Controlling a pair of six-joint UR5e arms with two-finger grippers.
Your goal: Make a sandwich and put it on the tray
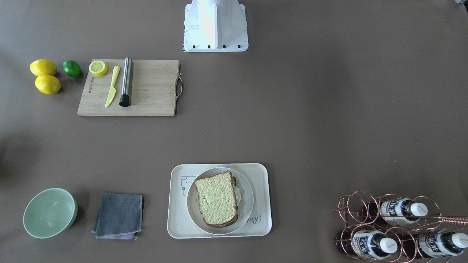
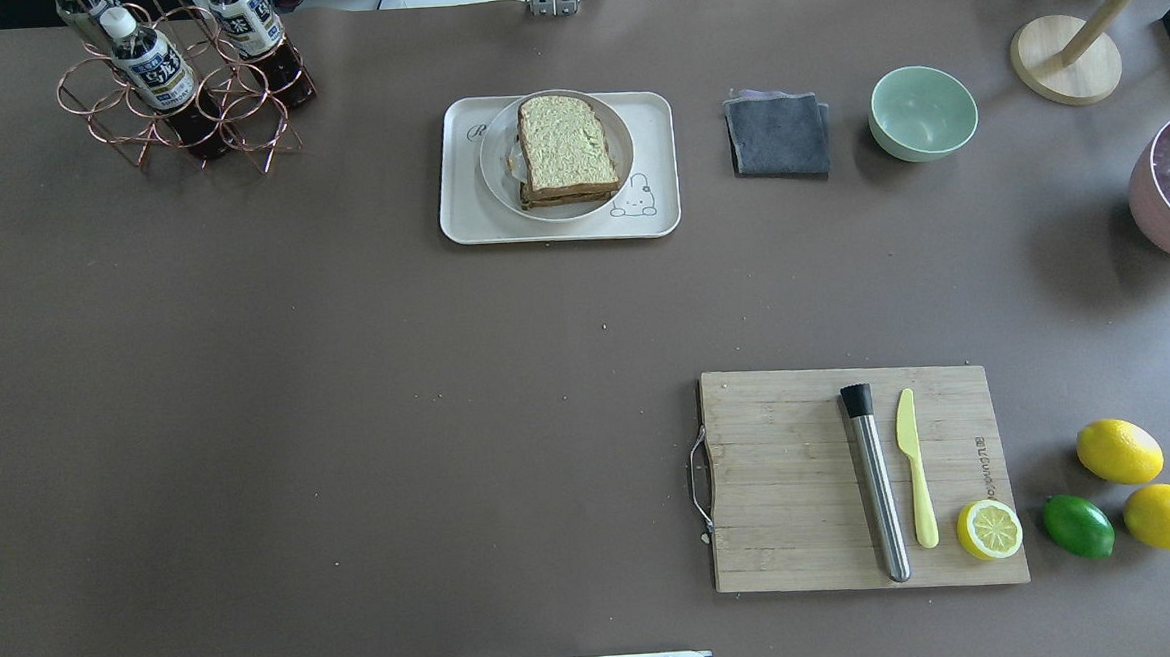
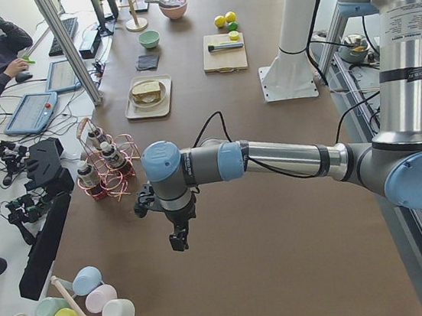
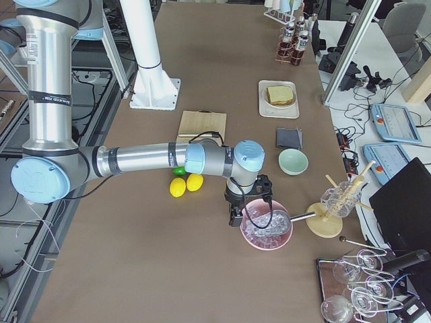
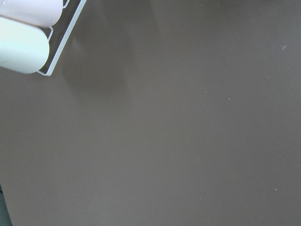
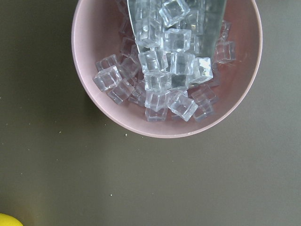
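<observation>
The sandwich (image 1: 217, 199), two bread slices with white egg showing at the edge, lies on a round plate (image 1: 245, 212) that sits on the cream tray (image 1: 177, 219). It also shows in the overhead view (image 2: 565, 144) on the tray (image 2: 464, 210). Neither gripper is near it. My left gripper (image 3: 179, 239) hangs over bare table at the left end, beyond the bottle rack. My right gripper (image 4: 234, 219) hangs at the right end beside a pink bowl of ice. Both grippers show only in the side views, so I cannot tell if they are open or shut.
A wooden cutting board (image 2: 793, 478) holds a steel muddler (image 2: 876, 483), a yellow knife (image 2: 915, 471) and a lemon half (image 2: 989, 530). Lemons (image 2: 1119, 451) and a lime (image 2: 1078, 526) lie beside it. A grey cloth (image 2: 778, 135), green bowl (image 2: 922, 113), bottle rack (image 2: 181, 79) and ice bowl (image 6: 164, 66) stand around.
</observation>
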